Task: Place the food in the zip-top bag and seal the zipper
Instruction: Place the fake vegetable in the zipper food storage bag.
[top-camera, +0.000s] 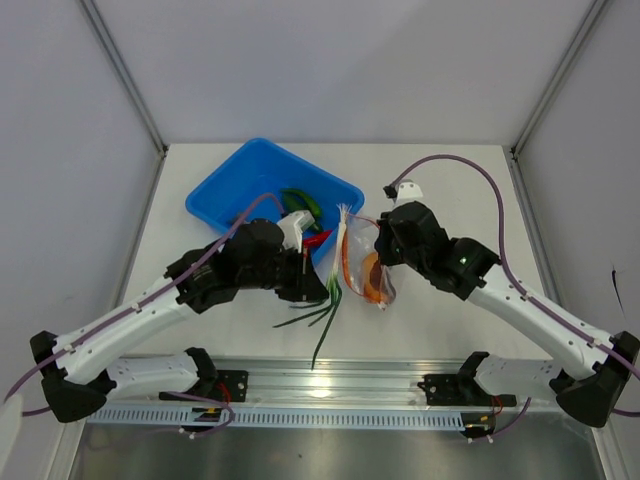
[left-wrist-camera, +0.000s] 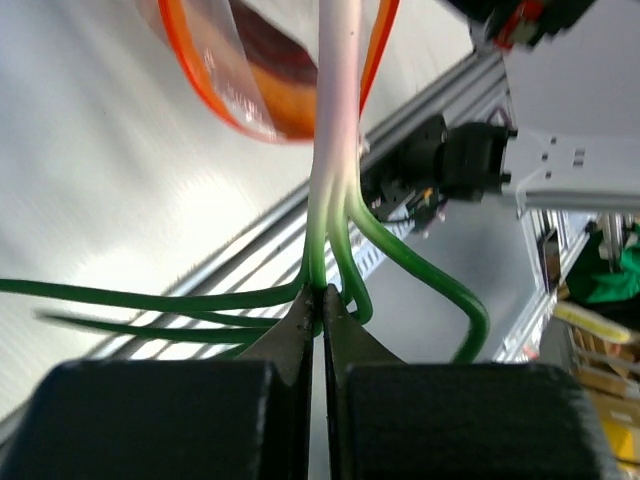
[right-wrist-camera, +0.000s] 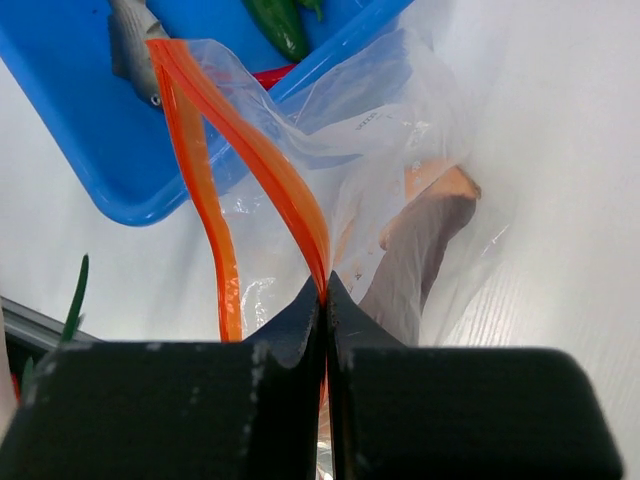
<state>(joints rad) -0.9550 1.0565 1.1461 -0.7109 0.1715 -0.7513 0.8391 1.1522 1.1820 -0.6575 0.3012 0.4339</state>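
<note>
The blue tray (top-camera: 235, 185) sits on the white table (top-camera: 450, 330), and all else is placed from it; the zip-top bag (right-wrist-camera: 400, 130) lies just beside the tray's near-right edge, its clear plastic overlapping the rim in the right wrist view; the right gripper (right-wrist-camera: 325, 295) is at the side of the bag away from the tray, its jaws closed and pinching the zipper (right-wrist-camera: 270, 170); the two orange-red sides of that strip stand apart, so the bag's mouth gapes toward the tray; the purple-red and orange slice (right-wrist-camera: 425, 230) is inside the bag, at the end farthest from the tray

The left gripper (left-wrist-camera: 322, 305) hangs just off the tray's near corner, jaws closed on the green onion (left-wrist-camera: 338, 120) where the white stem turns to green leaves; the stem runs between two stretches of the zipper in the left wrist view, though whether its tip is inside the mouth cannot be told; the leaves trail away from the tray toward the near edge of the table

Inside the tray lie the green pods (top-camera: 303, 203) and the grey piece (right-wrist-camera: 128, 45); the red chili (top-camera: 318, 240) lies at the rim nearest the bag
</note>
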